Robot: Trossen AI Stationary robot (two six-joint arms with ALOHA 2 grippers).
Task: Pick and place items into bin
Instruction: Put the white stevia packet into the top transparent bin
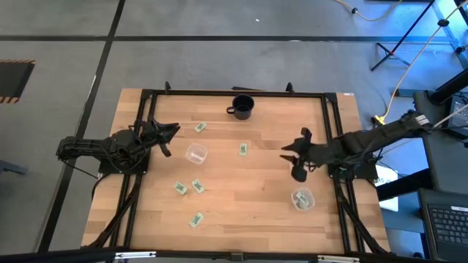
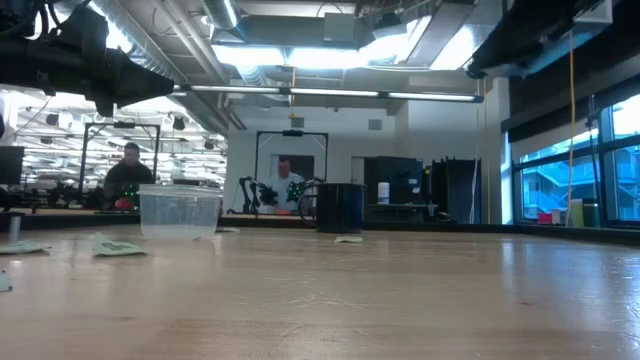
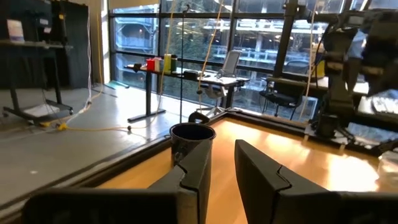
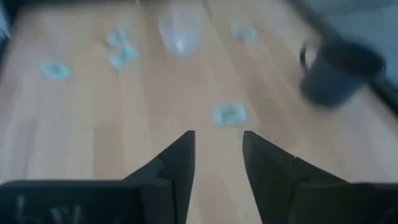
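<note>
- Five loose packets counted on the table (image 1: 248, 212) in the high view: one at 12 o'clock of the clear bin (image 1: 196, 153), i.e. packet A (image 1: 199, 127); packet B (image 1: 243, 150) at 3 o'clock of that bin; two just apart at 6 o'clock, packet C (image 1: 180, 188) and packet D (image 1: 197, 185); packet E (image 1: 196, 219) further out at 6.
- A second clear tub (image 1: 303, 199) is seen at 6 o'clock of the right gripper (image 1: 292, 150); something greenish inside, contents not resolved.
- Black mug (image 1: 243, 107) stands at 12 o'clock of table centre, not part of the job.
- Right gripper: raised over the table, fingers spread, nothing between them. In the wrist view packet B (image 4: 229, 114) lies just ahead of the gap.
- Left gripper (image 1: 170, 135): parked at 9–10 o'clock of the clear bin, fingers slightly apart, empty.
- Judged step: approach to packet B by right arm.
- To be done well: gap to be centred over the packet, descent kept vertical, tips brought to the wood before closing since the packet is flat and thin.
- Risk: packet pushed along the wood rather than pinched; mug to be kept clear of.
</note>
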